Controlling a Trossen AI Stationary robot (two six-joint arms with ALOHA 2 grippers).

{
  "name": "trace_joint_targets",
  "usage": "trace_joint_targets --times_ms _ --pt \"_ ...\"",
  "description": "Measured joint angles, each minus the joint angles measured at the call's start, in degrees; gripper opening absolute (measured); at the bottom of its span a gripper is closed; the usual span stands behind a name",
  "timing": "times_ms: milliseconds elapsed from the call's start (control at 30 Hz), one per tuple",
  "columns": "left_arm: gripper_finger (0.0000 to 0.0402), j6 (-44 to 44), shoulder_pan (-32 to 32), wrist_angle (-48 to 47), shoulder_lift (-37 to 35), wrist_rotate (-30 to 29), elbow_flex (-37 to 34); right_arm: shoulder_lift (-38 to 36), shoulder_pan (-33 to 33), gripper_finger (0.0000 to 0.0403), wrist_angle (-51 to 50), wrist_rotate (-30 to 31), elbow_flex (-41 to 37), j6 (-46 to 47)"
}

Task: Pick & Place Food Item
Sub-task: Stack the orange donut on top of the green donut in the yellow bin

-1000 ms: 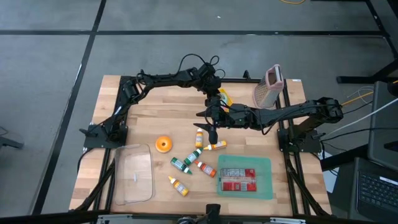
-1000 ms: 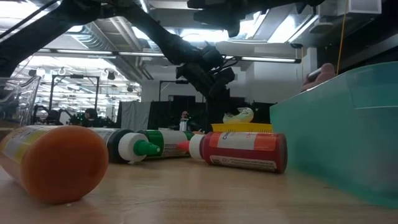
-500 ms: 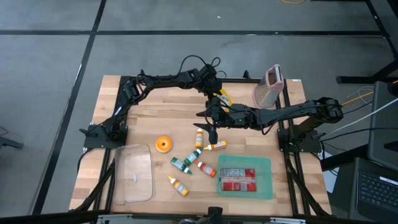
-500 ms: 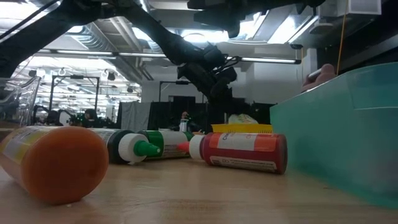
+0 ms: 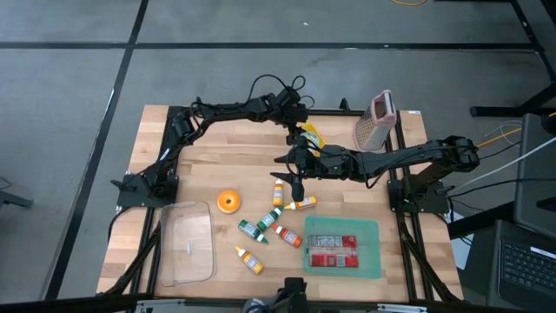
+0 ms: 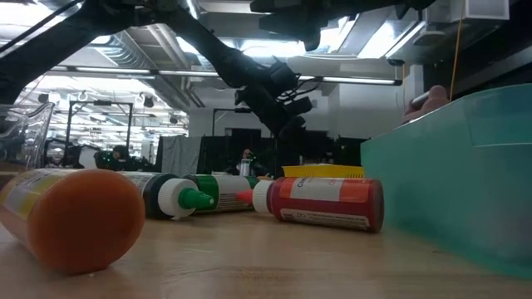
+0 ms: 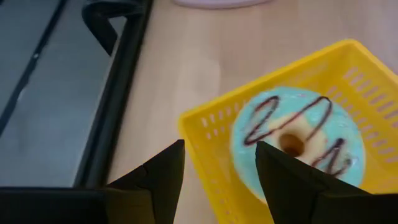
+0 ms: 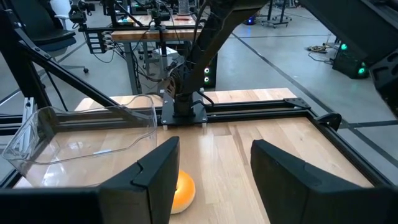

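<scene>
**Doughnut lying in yellow basket beneath the left gripper**

The doughnut is seen lying flat in the yellow basket, its hole facing upward; being round, no long axis can be given. It is iced in pale blue-green with dark brown zigzag lines across the top. The basket is set on the wooden desk near the far edge, just beside the pink-framed grater tilted at the far right corner.

The left gripper is held over the yellow basket's near corner; its fingers are spread apart and nothing is pinched between them. The right gripper is held above the middle of the desk, fingers spread and empty, with the orange doughnut and the clear tub ahead of it. Several paint or glue bottles are scattered beside the teal tray.
</scene>
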Motion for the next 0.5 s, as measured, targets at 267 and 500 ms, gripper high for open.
trace_joint_targets --times_ms 267,500 --pt "0.0193 0.97 0.36 0.54 -2.21 -1.06 0.00 0.00 0.00 0.0196 -0.53 0.02 0.00 -1.12" --pt "0.0187 4.30 1.72 -14.19 -11.00 1.53 -0.59 0.00 0.00 0.0196 -1.31 0.07 0.00 -2.21"
